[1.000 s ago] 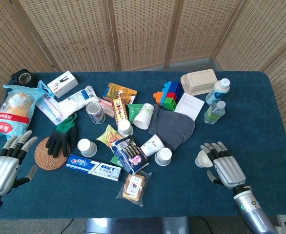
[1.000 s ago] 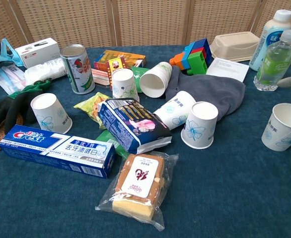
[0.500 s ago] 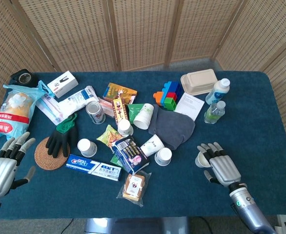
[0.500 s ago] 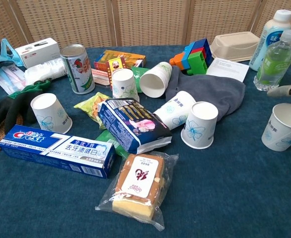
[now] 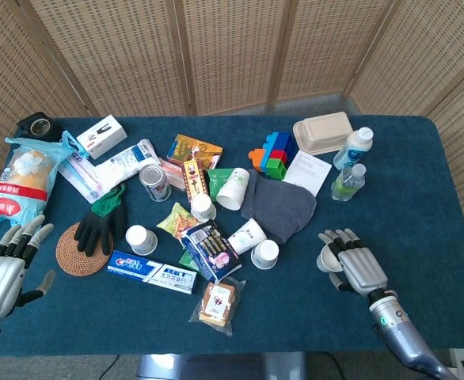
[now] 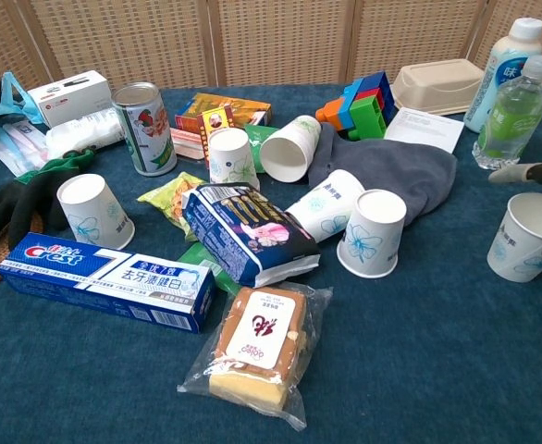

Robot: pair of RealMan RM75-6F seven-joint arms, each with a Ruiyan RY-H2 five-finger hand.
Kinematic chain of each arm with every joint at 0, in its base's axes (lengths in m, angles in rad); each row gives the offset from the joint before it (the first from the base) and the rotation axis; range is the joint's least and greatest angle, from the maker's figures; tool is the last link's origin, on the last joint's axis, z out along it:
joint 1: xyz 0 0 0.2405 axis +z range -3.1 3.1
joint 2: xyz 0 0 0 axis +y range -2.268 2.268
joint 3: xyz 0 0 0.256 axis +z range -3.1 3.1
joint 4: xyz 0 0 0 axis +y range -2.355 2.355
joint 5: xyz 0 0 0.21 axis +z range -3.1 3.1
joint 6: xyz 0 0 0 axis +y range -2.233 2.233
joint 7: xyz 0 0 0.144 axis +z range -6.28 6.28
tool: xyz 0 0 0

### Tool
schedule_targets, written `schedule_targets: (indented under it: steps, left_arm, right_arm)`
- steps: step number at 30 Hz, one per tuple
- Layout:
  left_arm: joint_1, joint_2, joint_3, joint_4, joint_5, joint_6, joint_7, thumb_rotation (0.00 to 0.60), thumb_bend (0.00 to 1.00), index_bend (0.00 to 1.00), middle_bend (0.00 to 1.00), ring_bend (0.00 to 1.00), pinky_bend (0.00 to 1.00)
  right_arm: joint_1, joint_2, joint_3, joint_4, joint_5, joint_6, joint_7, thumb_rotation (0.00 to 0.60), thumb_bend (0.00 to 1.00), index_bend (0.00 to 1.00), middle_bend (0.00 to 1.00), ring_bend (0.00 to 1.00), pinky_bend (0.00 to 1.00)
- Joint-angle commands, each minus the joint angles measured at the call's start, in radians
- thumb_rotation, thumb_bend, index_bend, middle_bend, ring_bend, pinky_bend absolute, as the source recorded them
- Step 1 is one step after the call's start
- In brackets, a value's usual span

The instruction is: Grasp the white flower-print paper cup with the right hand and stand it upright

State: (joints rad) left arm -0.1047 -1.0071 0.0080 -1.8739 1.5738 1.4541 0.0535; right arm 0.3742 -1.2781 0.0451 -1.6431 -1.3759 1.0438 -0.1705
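A white flower-print paper cup [image 6: 528, 237] stands mouth-up at the table's right; in the head view this cup [image 5: 325, 260] shows only partly beside my right hand [image 5: 351, 265]. The hand's fingers reach around it: one finger [image 6: 528, 172] lies just behind the rim and another shows at the frame's right edge. I cannot tell whether they touch the cup. Two more such cups lie on their sides, one [image 6: 289, 146] by the grey cloth [image 6: 391, 166] and one [image 6: 326, 205] in front of it. My left hand [image 5: 1, 269] hovers with fingers spread at the front left, holding nothing.
Other cups stand mouth-down [image 6: 373, 233] [image 6: 95, 211] [image 6: 232, 157]. The middle is crowded with a toothpaste box [image 6: 104, 277], snack packs [image 6: 248, 231], a can [image 6: 144, 128] and black gloves [image 5: 101, 218]. Two bottles [image 6: 511, 106] and a lunch box [image 5: 322, 133] stand behind the right hand.
My right hand has slid forward and to the left, bringing its fingers around the standing cup. The left hand has drifted slightly toward the front left. The cup has not moved.
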Motion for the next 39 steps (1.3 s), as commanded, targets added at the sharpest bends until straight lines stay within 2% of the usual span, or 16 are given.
schedule_targets:
  steps: [1, 8, 16, 23, 35, 39]
  left_arm:
    - [0.0, -0.002, -0.002, -0.001, -0.004, -0.001, 0.003, 0.6, 0.47, 0.06, 0.03, 0.0, 0.0]
    - [-0.006, -0.008, -0.005, -0.004, -0.012, -0.011, 0.016, 0.6, 0.47, 0.06, 0.03, 0.0, 0.0]
    - [-0.011, -0.011, -0.008, -0.007, -0.016, -0.017, 0.023, 0.6, 0.47, 0.06, 0.03, 0.0, 0.0]
    - [-0.01, -0.014, -0.008, 0.001, -0.018, -0.016, 0.013, 0.6, 0.47, 0.06, 0.03, 0.0, 0.0]
    - [-0.013, -0.016, -0.009, 0.009, -0.016, -0.017, 0.003, 0.6, 0.47, 0.06, 0.03, 0.0, 0.0]
    - [-0.012, -0.017, -0.01, 0.01, -0.016, -0.014, 0.0, 0.6, 0.47, 0.06, 0.03, 0.0, 0.0]
  right_arm:
    - [0.012, -0.009, 0.005, 0.026, 0.005, -0.014, 0.021, 0.6, 0.47, 0.1, 0.01, 0.0, 0.22]
    - [0.024, -0.021, 0.004, 0.075, 0.006, -0.03, 0.068, 0.6, 0.48, 0.16, 0.08, 0.03, 0.35]
    - [0.024, -0.015, 0.0, 0.082, -0.015, -0.015, 0.122, 0.6, 0.48, 0.23, 0.14, 0.09, 0.42]
    - [0.025, 0.002, 0.005, 0.065, -0.009, -0.022, 0.2, 0.6, 0.48, 0.25, 0.16, 0.12, 0.45]
    - [0.03, 0.045, 0.048, 0.033, -0.016, -0.04, 0.575, 0.6, 0.48, 0.24, 0.16, 0.12, 0.45]
    - [0.036, 0.043, 0.054, 0.055, -0.02, -0.065, 0.729, 0.6, 0.48, 0.24, 0.16, 0.12, 0.45]
